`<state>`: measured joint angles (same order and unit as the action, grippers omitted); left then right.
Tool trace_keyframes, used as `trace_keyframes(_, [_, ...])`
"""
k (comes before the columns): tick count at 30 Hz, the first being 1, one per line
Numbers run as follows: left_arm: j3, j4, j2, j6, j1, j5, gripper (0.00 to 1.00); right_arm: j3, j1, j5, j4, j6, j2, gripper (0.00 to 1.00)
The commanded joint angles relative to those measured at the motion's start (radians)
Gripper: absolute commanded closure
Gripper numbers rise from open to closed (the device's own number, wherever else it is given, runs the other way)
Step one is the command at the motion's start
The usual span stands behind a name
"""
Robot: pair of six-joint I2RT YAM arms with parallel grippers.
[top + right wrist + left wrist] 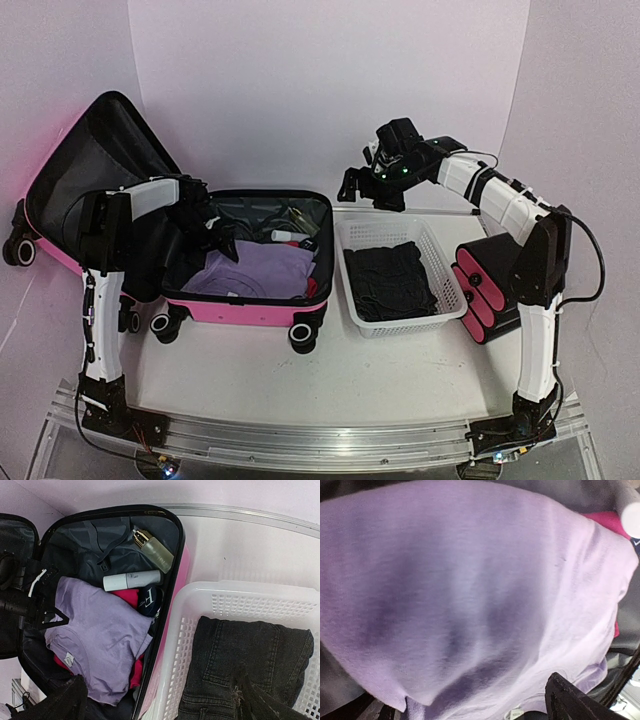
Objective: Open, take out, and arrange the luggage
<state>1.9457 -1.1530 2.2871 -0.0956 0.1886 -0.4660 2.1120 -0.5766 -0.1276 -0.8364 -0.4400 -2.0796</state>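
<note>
Pink suitcase point(240, 312) lies open on the table's left side, lid tipped back. Your left claw point(212, 235) hangs open over the purple shirt point(262, 268) inside. Your right claw point(372, 185) is open too, up near the basket point(400, 328).

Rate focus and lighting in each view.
Left wrist: too close, the lilac shirt fills the frame, soft and blotched with shadow. Right wrist: sharp and evenly lit, luggage lining, white basket and jeans all legible. Top external: crisp, soft even light, the luggage interior rather dark.
</note>
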Motion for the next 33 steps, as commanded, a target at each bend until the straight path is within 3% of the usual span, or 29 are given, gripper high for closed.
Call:
trace_keyframes(1, [0.019,-0.04,-0.018,-0.007,-0.007,-0.084,0.03,0.018,0.004,-0.007,0.034,0.0,0.012,0.02])
trace_keyframes(9, [0.047,-0.041,-0.072,-0.063,-0.005,-0.13,0.18,0.013,0.004,-0.004,0.036,0.006,0.012,0.02])
trace_keyframes(21, [0.089,-0.035,-0.098,-0.107,0.112,0.032,0.37,0.049,0.004,-0.012,0.037,0.023,-0.021,0.02])
trace_keyframes(33, [0.07,-0.035,-0.139,-0.171,0.195,0.175,0.38,0.046,0.004,-0.023,0.037,0.028,-0.033,0.02])
